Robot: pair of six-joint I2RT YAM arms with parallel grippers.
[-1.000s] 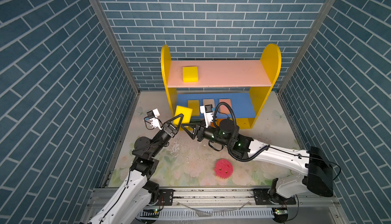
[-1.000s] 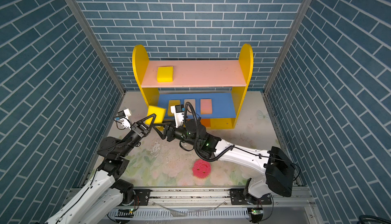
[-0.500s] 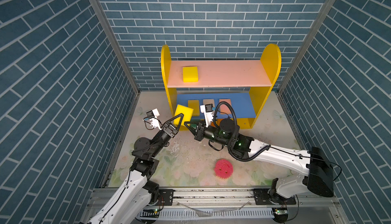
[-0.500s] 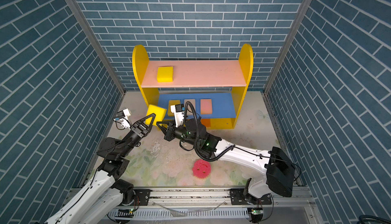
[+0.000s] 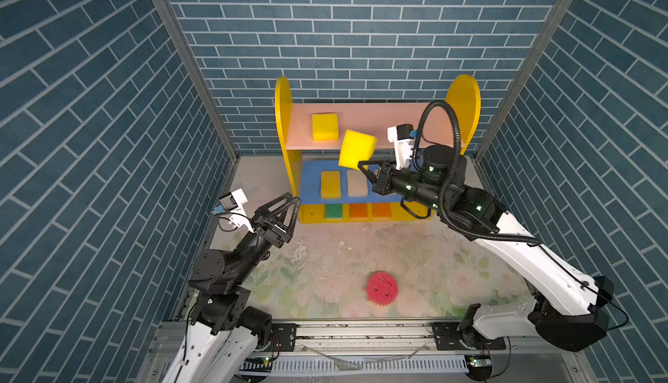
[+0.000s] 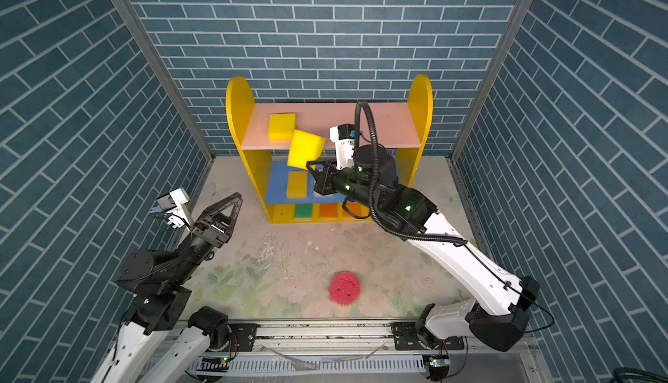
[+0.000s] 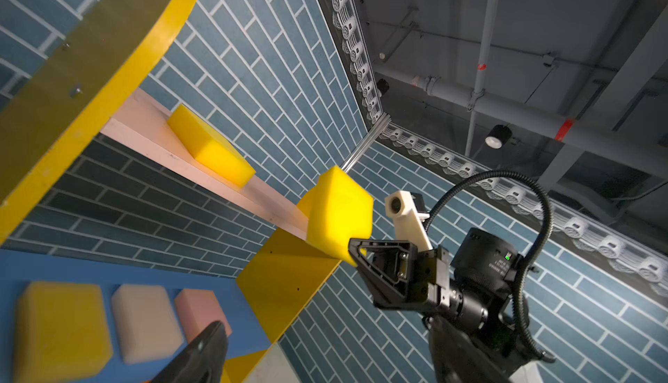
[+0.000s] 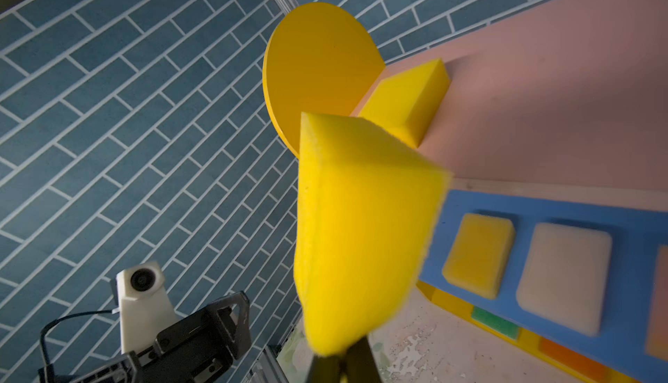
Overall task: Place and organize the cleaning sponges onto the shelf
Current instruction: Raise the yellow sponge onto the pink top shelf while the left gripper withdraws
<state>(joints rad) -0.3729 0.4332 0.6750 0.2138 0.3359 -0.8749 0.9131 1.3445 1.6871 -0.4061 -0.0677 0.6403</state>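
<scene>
Right gripper: you have it pressed shut on the bottom corner of a yellow sponge. The sponge is in the air and tilted, just in front of the shelf. It sits level with the front edge of the pink top board. The right wrist view shows the same pinch on the sponge. In the left wrist view this sponge overlaps the board's edge, and you cannot tell whether they touch.

Left gripper: fingers spread, nothing between them. It hangs high, near the front corner of the shelf by its left side panel, and is not touching the shelf.

On the shelf:
- Top board: a second yellow sponge lies flat, toward the left side panel.
- Blue middle board: a darker yellow sponge and a cream sponge lie side by side. A pink sponge lies next to the cream one. It shows only in the two wrist views, because the right arm covers it in both top views.
- Yellow base: a green sponge and two orange sponges sit in a row along the front.

Off the shelf: a round pink sponge with a face lies on the floral mat, well in front of the shelf.
</scene>
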